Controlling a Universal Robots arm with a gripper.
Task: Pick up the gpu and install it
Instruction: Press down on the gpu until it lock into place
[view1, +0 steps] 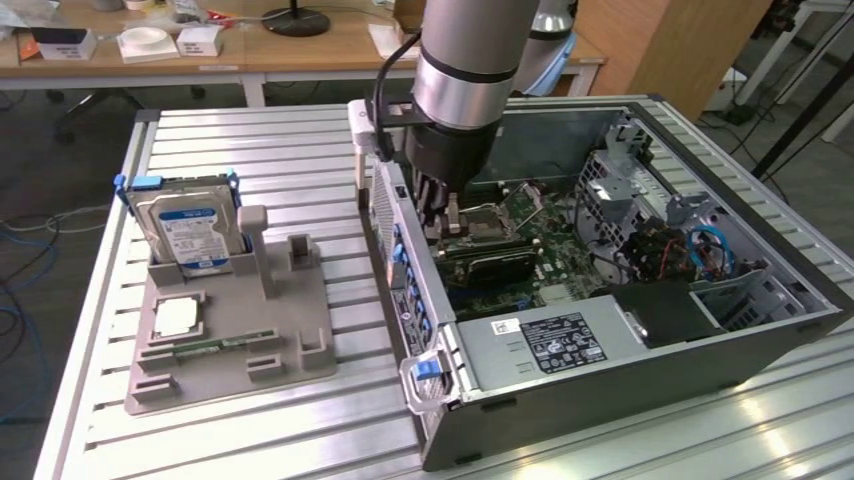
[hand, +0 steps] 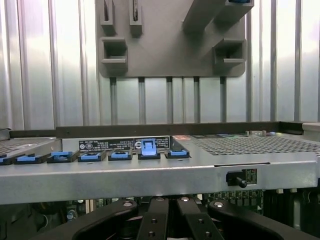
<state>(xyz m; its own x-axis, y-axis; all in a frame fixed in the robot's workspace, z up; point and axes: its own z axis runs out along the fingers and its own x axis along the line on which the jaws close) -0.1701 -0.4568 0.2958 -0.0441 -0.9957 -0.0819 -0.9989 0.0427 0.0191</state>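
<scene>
The gripper (view1: 447, 222) was down inside the open case (view1: 641, 395), its fingers drawn together over the motherboard (view1: 561, 262). Just beneath it a dark flat card, apparently the gpu (view1: 487, 265), lay low across the board near the case's back wall; the fingers were not clamped on it, and whether it sat fully in its slot could not be told.

In my judgement the main risk was a half-seated card: if its edge was off the slot, downward pressure could tilt it or strain the board. The fingers also stood near the CPU socket (view1: 483, 222) and could knock it on any sideways shift.

The wrist view showed the gripper (hand: 169, 220) from behind, with the case's back wall (hand: 150, 172) and its row of blue slot latches (hand: 90, 156), one (hand: 148, 148) standing higher than the rest, a detail the exterior view gave less plainly. Farther off, the exterior view showed the gray holder tray (view1: 287, 345) on the slatted table (view1: 160, 440), with the hard drive (view1: 190, 232) upright in it.
</scene>
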